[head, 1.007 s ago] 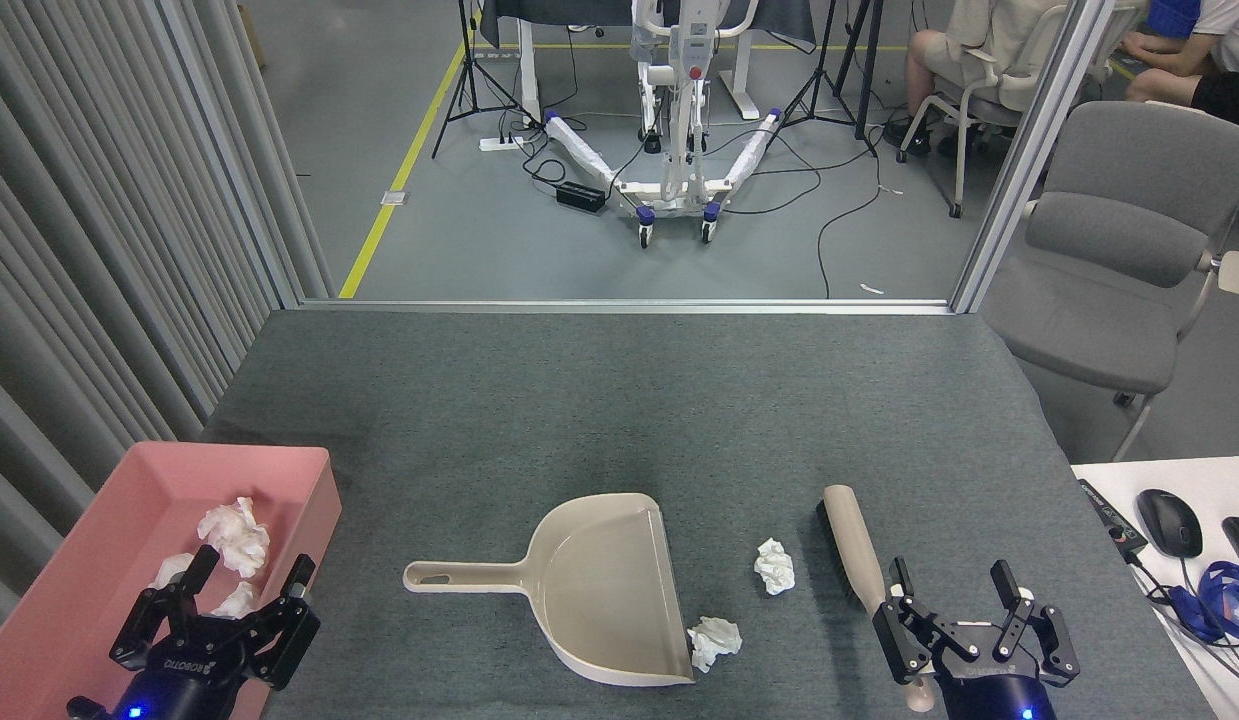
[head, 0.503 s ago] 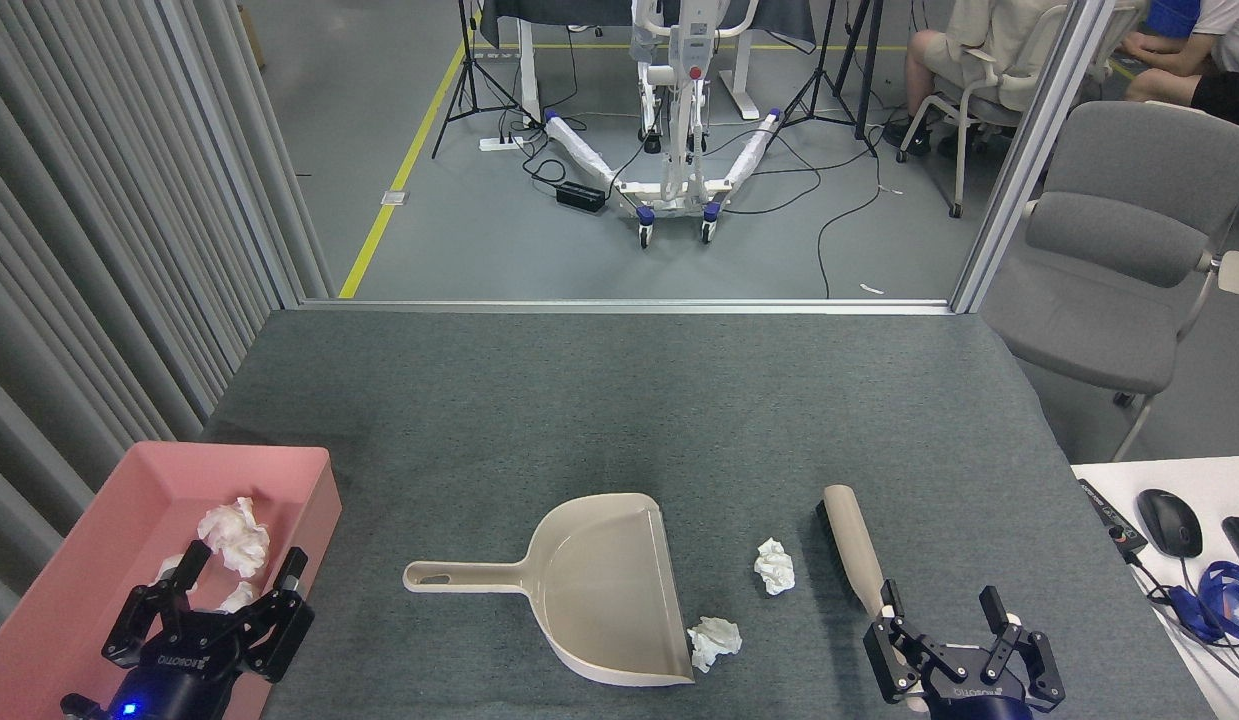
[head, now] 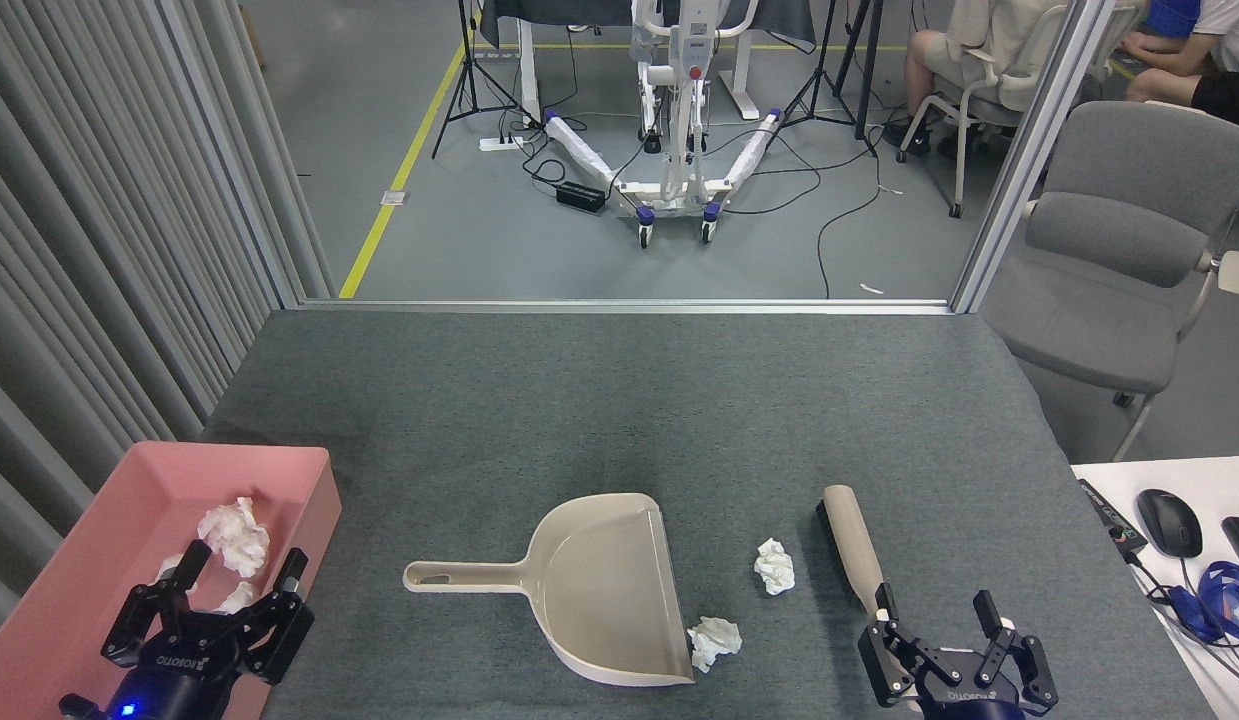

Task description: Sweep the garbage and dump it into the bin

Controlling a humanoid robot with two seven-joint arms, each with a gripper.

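Garbage wads are lying right of the dustpan; more are sitting in the bin. My left gripper and right gripper are both spread, holding nothing

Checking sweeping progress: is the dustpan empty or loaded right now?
Empty. The dustpan lies flat on the table, its scoop bare; one tissue wad sits outside its front edge, another further right.
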